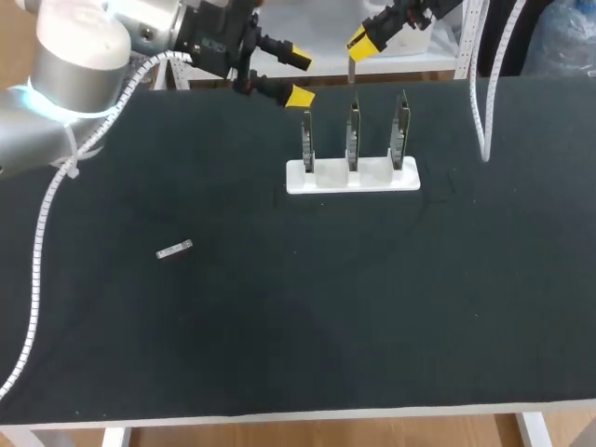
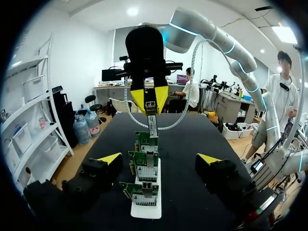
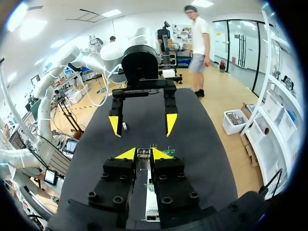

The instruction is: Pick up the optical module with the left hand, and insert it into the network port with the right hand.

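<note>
A slim silver optical module [image 1: 351,71] hangs upright in my right gripper [image 1: 359,47], which is shut on its upper end, just above the middle network card [image 1: 353,136]. Three cards [image 2: 146,159] stand in a white holder [image 1: 352,177]. In the right wrist view the module [image 3: 143,154] sits between my yellow fingertips [image 3: 127,154], over the cards [image 3: 166,153]. My left gripper [image 1: 300,78] hovers open and holds nothing, behind and left of the holder, facing the right gripper [image 2: 150,102]. Its own tips straddle the row of cards, left gripper [image 2: 159,159].
A second small silver module [image 1: 174,250] lies flat on the dark table mat [image 1: 307,317], well left of the holder; it also shows beyond my left gripper [image 3: 143,125] as a small module [image 3: 124,126]. White cable chains hang at the left and back right.
</note>
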### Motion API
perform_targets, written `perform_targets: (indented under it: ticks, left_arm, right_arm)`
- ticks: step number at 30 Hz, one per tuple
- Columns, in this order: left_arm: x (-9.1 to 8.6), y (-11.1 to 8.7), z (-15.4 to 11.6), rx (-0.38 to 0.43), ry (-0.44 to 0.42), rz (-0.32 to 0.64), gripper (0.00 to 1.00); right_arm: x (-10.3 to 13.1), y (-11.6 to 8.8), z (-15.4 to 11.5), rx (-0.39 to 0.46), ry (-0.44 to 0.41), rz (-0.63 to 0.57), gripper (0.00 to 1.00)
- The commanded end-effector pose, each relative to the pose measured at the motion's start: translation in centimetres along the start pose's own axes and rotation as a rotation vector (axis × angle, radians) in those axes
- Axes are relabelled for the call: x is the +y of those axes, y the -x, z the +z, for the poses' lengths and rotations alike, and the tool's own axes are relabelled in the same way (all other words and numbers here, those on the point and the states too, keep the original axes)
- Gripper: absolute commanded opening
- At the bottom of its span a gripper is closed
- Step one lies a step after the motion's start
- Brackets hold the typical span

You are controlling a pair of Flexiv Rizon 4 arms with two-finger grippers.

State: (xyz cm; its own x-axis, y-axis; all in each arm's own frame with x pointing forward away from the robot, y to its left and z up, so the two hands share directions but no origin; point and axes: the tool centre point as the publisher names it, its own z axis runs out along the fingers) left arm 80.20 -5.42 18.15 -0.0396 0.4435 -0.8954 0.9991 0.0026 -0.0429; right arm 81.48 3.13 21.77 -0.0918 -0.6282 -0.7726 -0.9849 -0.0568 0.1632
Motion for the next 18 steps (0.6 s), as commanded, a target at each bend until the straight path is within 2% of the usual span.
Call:
perform_targets:
  ticks: [1,7,18]
  left_arm:
    - [-0.09,-0.12,-0.01,0.009,-0.001,-0.005,1.0]
    - [-0.24,-0.3,0.04,0.065,0.003,0.004,1.0]
    - [-0.37,-0.44,0.19,0.072,-0.003,0.0,1.0]
  right_arm:
    - [-0.86,0.25,-0.11,0.005,0.057,-0.002,0.0]
    - [-0.88,0.21,-0.13,0.006,0.057,-0.001,0.0]
    - [-0.81,0.11,-0.22,0.006,0.057,-0.001,0.0]
